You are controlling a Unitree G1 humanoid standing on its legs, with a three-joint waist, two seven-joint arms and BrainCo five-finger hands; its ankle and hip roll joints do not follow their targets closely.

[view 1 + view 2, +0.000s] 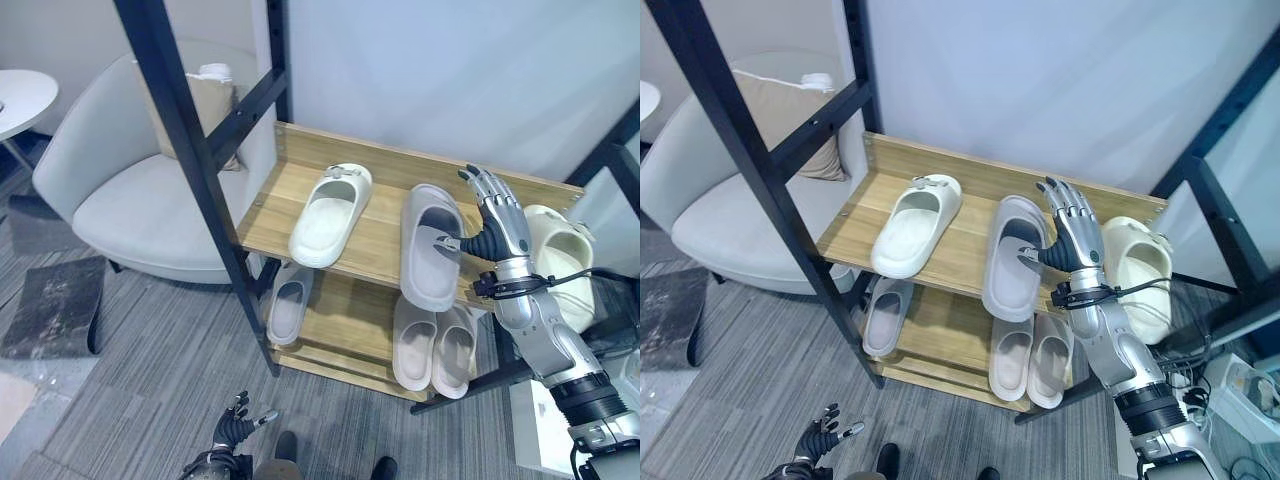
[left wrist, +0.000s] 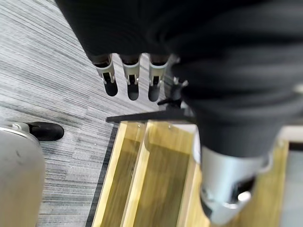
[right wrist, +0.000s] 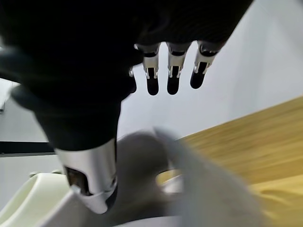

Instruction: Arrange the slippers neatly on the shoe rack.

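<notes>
The wooden shoe rack (image 1: 380, 170) has two shelves. On its top shelf lie a white slipper (image 1: 330, 215) and a grey slipper (image 1: 430, 245) whose heel juts past the front edge. A cream slipper (image 1: 560, 262) sits at the right end, partly off the shelf. My right hand (image 1: 500, 222) stands open between the grey and cream slippers, fingers forward and slightly up, thumb (image 3: 90, 175) touching the grey slipper's strap (image 3: 189, 189). The lower shelf holds one grey slipper (image 1: 288, 300) at the left and a pale grey pair (image 1: 435, 345) at the right. My left hand (image 1: 235, 430) hangs open low over the carpet.
Black slanted frame posts (image 1: 190, 140) cross in front of the rack's left end. A grey armchair (image 1: 120, 180) with a beige cushion stands to the left, and a round white table (image 1: 15, 100) is at the far left. Grey carpet (image 1: 150, 380) lies before the rack.
</notes>
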